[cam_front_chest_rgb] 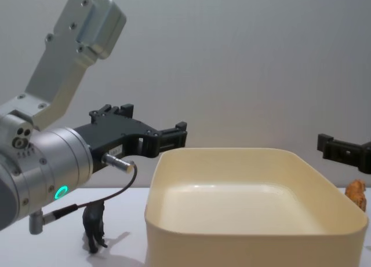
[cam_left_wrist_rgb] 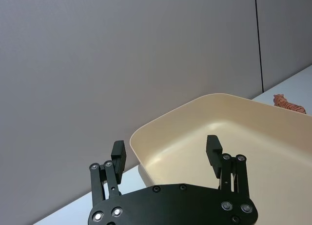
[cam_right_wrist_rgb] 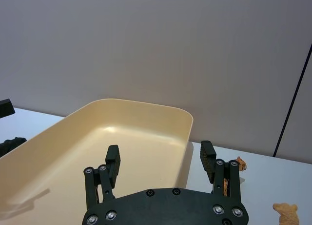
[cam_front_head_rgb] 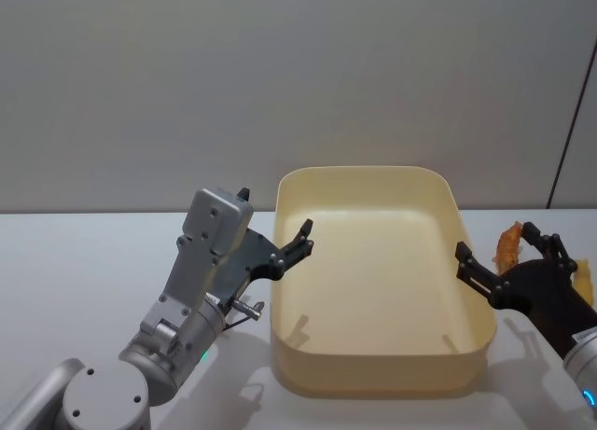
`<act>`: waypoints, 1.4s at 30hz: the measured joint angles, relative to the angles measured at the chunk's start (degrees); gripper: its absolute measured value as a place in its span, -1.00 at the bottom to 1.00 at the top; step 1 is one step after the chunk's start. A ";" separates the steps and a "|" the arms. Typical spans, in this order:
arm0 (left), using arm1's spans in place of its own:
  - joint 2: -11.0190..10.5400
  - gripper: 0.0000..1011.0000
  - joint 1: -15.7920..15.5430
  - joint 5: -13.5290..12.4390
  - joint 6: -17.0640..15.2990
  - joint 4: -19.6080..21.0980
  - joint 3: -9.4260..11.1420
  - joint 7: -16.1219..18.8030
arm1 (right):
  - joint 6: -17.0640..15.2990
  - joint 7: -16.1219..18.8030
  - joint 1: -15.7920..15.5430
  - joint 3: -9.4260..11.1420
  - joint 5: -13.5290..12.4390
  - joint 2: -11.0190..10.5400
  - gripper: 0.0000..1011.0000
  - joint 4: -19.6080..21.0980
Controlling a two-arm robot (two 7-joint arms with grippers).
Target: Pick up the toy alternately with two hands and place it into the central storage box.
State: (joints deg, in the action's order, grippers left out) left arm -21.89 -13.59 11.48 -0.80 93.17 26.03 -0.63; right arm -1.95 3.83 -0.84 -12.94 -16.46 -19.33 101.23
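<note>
Head view showed the table (cam_front_head_rgb: 75, 262) carrying the cream-yellow storage box (cam_front_head_rgb: 373, 379). The left gripper (cam_left_wrist_rgb: 165, 148) hung over the box's left rim and the right gripper (cam_right_wrist_rgb: 160, 155) just outside its right wall, both spread wide and empty. An orange tiger toy (cam_front_head_rgb: 509, 245) lay beside the right gripper, partly hidden by a finger; a dark animal figure (cam_front_chest_rgb: 94, 225) stood under the left arm.

The storage box (cam_front_head_rgb: 373, 171) stands on the table (cam_front_head_rgb: 75, 262) between the left claw (cam_front_head_rgb: 272, 220) and the right claw (cam_front_head_rgb: 497, 243). One toy animal (cam_front_head_rgb: 509, 244) lies on the table just beyond the right claw, and another figure (cam_front_chest_rgb: 94, 223) stands beneath the left.
</note>
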 joint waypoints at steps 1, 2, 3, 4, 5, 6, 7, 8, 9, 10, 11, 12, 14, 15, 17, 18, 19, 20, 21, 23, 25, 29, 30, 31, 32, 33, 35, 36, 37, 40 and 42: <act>0.00 0.98 0.00 0.00 0.00 0.00 0.00 0.00 | 0.00 0.00 0.00 0.00 0.00 0.00 0.98 0.00; 0.00 0.98 0.00 0.00 0.00 0.00 0.00 0.00 | 0.00 0.00 0.00 0.01 0.00 -0.01 0.98 0.00; 0.00 0.98 0.00 0.00 0.00 0.00 0.00 0.00 | 0.00 0.00 -0.03 0.02 0.00 -0.02 0.98 0.00; 0.00 0.98 0.00 0.00 0.00 0.00 0.00 0.00 | 0.01 0.00 -0.05 0.03 -0.01 -0.04 0.98 0.00; 0.00 0.98 0.00 0.00 0.00 0.00 0.00 0.00 | 0.01 -0.01 -0.16 0.11 -0.06 -0.13 0.98 0.03; 0.00 0.98 0.00 0.00 0.00 0.00 0.00 0.00 | 0.05 -0.09 -0.34 0.18 -0.19 -0.26 0.98 0.14; 0.00 0.98 0.00 0.00 0.00 0.00 0.00 0.00 | 0.07 -0.14 -0.49 0.27 -0.25 -0.38 0.98 0.22; 0.00 0.98 0.00 0.00 0.00 0.00 0.00 0.00 | 0.10 -0.20 -0.56 0.32 -0.35 -0.44 0.98 0.32; 0.00 0.98 0.00 0.00 0.00 0.00 0.00 0.00 | 0.13 -0.28 -0.74 0.44 -0.46 -0.59 0.98 0.46; 0.00 0.98 0.00 0.00 0.00 0.00 0.00 0.00 | 0.17 -0.36 -0.88 0.53 -0.57 -0.71 0.98 0.56; 0.00 0.98 0.00 0.00 0.00 0.00 0.00 0.00 | 0.26 -0.57 -1.19 0.74 -0.86 -1.00 0.98 0.80; 0.00 0.98 0.00 0.00 0.00 0.00 0.00 0.00 | 0.31 -0.68 -1.35 0.87 -1.01 -1.17 0.98 0.91; 0.00 0.98 0.00 0.00 0.00 0.00 0.00 0.00 | 0.42 -1.01 -1.91 1.33 -1.52 -1.77 0.98 1.28; 0.00 0.98 0.00 0.00 0.00 0.00 0.00 0.00 | 0.45 -1.12 -2.08 1.50 -1.69 -1.96 0.98 1.38; 0.00 0.98 0.00 0.00 0.00 0.00 0.00 0.00 | 0.52 -1.35 -2.48 1.91 -2.09 -2.43 0.98 1.61; 0.00 0.98 0.00 0.00 0.00 0.00 0.00 0.00 | 0.62 -1.68 -2.84 2.33 -2.67 -2.91 0.98 1.79; 0.00 0.98 0.00 0.00 0.00 0.00 0.00 0.00 | 0.65 -1.82 -3.00 2.51 -2.92 -3.11 0.98 1.87; 0.00 0.98 0.00 0.00 0.00 0.00 0.00 0.00 | 0.70 -2.10 -3.33 2.93 -3.38 -3.56 0.98 2.00; 0.00 0.98 0.00 0.00 0.00 0.00 0.00 0.00 | 0.74 -2.30 -3.49 3.17 -3.72 -3.79 0.98 2.06; 0.00 0.98 0.00 0.00 0.00 0.00 0.00 0.00 | 0.76 -2.60 -3.83 3.69 -4.23 -4.30 0.98 2.15; 0.00 0.98 0.00 0.00 0.00 0.00 0.00 0.00 | 0.76 -3.13 -4.23 4.48 -5.12 -5.07 0.98 2.16; 0.00 0.98 0.00 0.00 0.00 0.00 0.00 0.00 | 0.39 -3.85 -4.64 5.56 -6.36 -6.03 0.98 2.04; 0.00 0.98 0.00 0.00 0.00 0.00 0.00 0.00 | 0.15 -4.07 -4.73 5.90 -6.74 -6.34 0.98 1.83; 0.00 0.98 0.00 0.00 0.00 0.00 0.00 0.00 | 0.01 -4.18 -4.74 6.06 -6.92 -6.48 0.98 1.71; 0.00 0.98 0.00 0.00 0.00 0.00 0.00 0.00 | -0.13 -4.27 -4.75 6.23 -7.08 -6.61 0.98 1.59; 0.00 0.98 0.00 0.00 0.00 0.00 0.00 0.00 | -0.51 -4.48 -4.75 6.55 -7.39 -6.87 0.98 1.25; 0.00 0.98 0.00 0.00 0.00 0.00 0.00 0.00 | -0.91 -4.58 -4.72 6.77 -7.57 -7.03 0.98 0.92; 0.00 0.98 0.00 0.00 0.00 0.00 0.00 0.00 | -1.13 -4.61 -4.68 6.85 -7.64 -7.10 0.98 0.74; 0.00 0.98 0.00 0.00 0.00 0.00 0.00 0.00 | -1.62 -4.62 -4.51 7.01 -7.75 -7.20 0.98 0.24; 0.00 0.98 0.00 0.00 0.00 0.00 0.00 0.00 | -2.68 -4.42 -4.07 7.11 -7.79 -7.26 0.98 -0.59; 0.00 0.98 0.00 0.00 0.00 0.00 0.00 0.00 | -3.22 -4.16 -3.77 7.11 -7.74 -7.22 0.98 -1.06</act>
State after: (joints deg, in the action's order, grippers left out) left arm -21.89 -13.59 11.48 -0.79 93.17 26.02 -0.63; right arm -5.17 -0.33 -4.62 -5.83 -24.20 -26.56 100.17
